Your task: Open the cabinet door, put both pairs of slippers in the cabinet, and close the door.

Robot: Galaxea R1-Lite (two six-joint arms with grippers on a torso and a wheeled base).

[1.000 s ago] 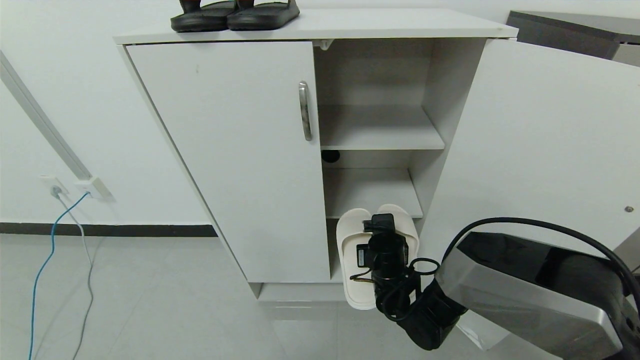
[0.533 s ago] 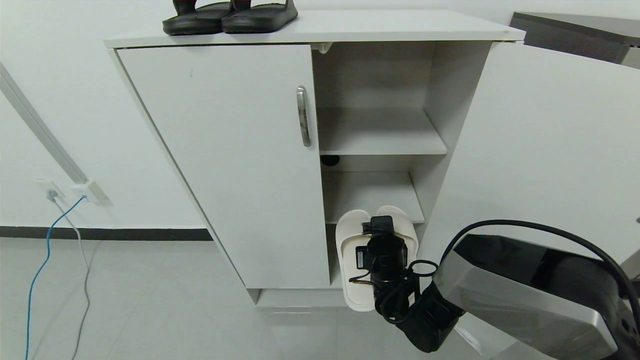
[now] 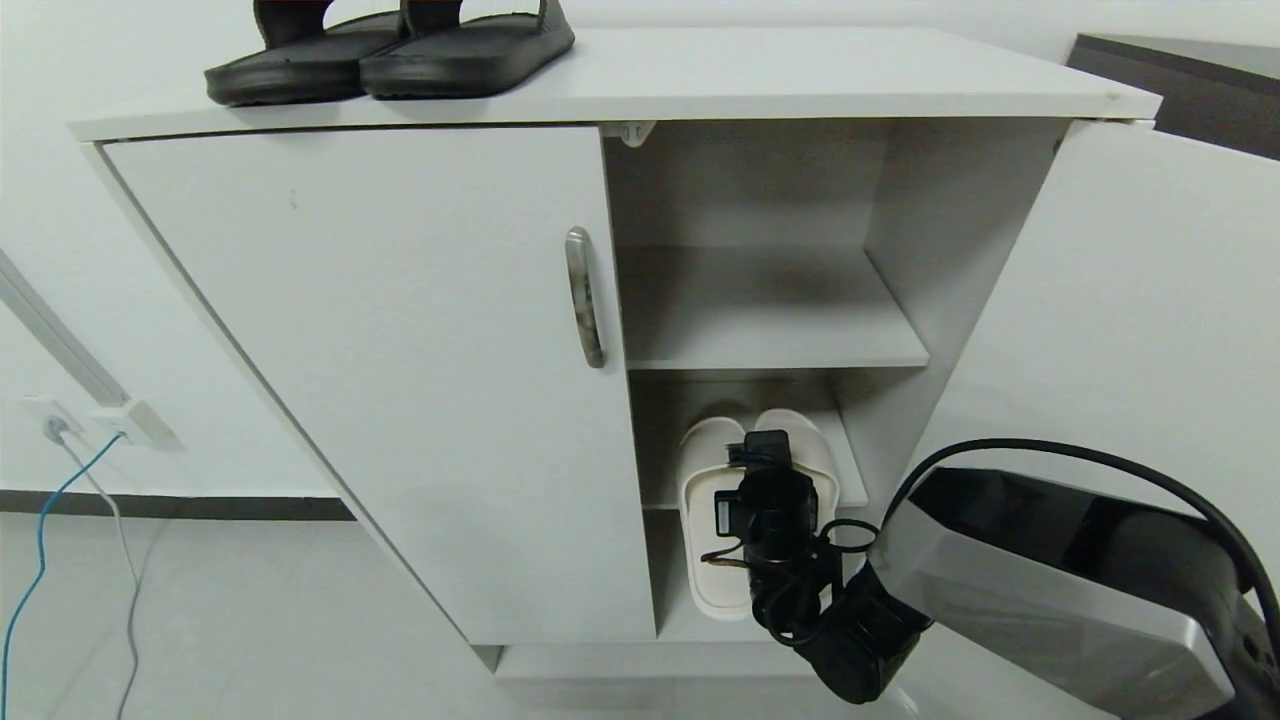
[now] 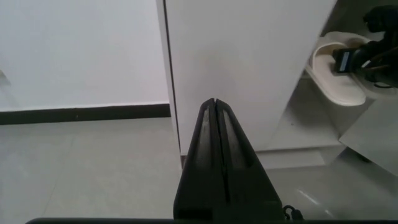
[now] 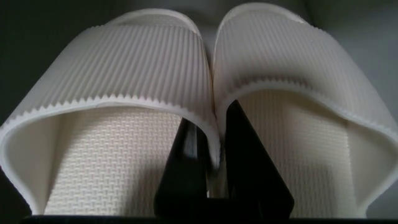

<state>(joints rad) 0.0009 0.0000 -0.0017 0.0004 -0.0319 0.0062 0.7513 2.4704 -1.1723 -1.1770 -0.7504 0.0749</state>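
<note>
Obscuring white slippers [image 3: 700, 485] partly: right end effector [image 5: 210, 143]

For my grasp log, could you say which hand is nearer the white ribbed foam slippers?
Right. Right hand pinches the white slippers together; left hand hangs apart, facing the closed white door.

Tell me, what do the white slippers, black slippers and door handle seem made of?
The white slippers look like soft matte foam or rubber: ribbed straps, textured footbeds. The black slippers seem moulded rubber or foam, dull, thick-soled. The handle is probably brushed metal, going by its silvery sheen.
</note>
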